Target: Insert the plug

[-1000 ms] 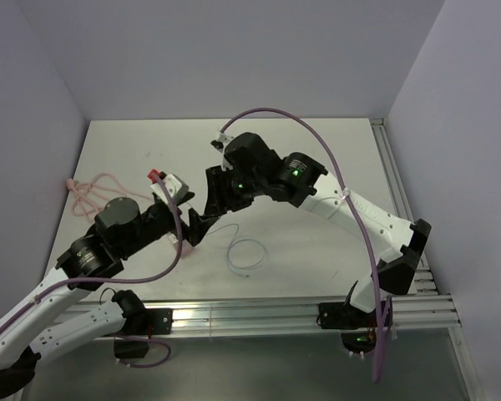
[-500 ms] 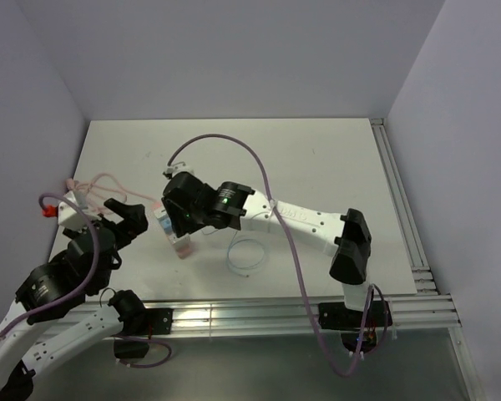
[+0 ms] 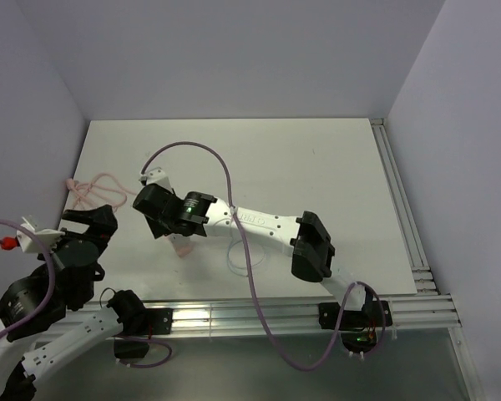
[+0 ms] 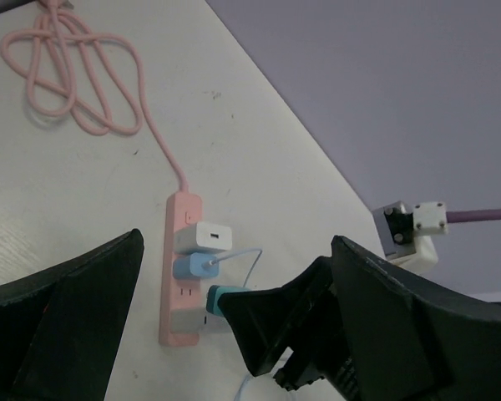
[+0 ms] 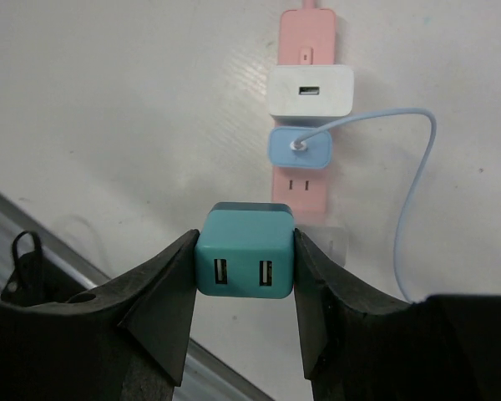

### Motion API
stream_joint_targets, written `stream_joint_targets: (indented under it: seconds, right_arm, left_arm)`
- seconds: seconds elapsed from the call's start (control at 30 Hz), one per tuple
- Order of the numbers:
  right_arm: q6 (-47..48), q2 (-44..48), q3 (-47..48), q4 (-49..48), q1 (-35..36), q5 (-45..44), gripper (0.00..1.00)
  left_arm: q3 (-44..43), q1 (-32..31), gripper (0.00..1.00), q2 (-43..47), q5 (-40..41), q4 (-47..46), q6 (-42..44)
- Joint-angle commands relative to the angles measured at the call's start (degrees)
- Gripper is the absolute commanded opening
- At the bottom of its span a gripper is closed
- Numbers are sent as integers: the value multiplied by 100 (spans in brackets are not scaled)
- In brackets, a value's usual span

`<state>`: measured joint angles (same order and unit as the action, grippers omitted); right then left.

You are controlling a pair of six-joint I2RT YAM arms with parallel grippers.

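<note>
White tabletop (image 3: 317, 159) between plain lavender walls (image 3: 234, 58), aluminium rails (image 3: 259, 315) along two edges.

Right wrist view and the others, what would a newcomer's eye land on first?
The teal plug, a two-port cube pinched in the right gripper, sits in front of the pink socket strip's end. Further along the strip sit a white charger and a blue charger with a thin pale cable. The left gripper stands wide open, the strip framed between its fingers.

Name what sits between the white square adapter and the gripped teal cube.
Blue square adapter, then bare sockets on the pink strip before the teal cube; right wrist view.
</note>
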<state>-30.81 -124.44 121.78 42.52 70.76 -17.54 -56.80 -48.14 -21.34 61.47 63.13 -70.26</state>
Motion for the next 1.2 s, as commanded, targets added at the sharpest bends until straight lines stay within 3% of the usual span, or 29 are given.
stream_joint_targets:
  seconds: [0.0,0.23,0.53,1.17]
  right_arm:
    - [92,-185,435,19,61,-679,0]
    - [93,-765,988,282,52,-690,0]
    - [84,-906,735,292,-18,-663,0]
    - [321,-994,49,108,-177,-276,0]
  left_arm:
    - [-174,6,99,200,602,577,-954]
    - [124,6,97,719,576,-379,142]
    - [90,6,96,1009,665,-662,697]
    - [2,6,96,1159,497,-653,1075]
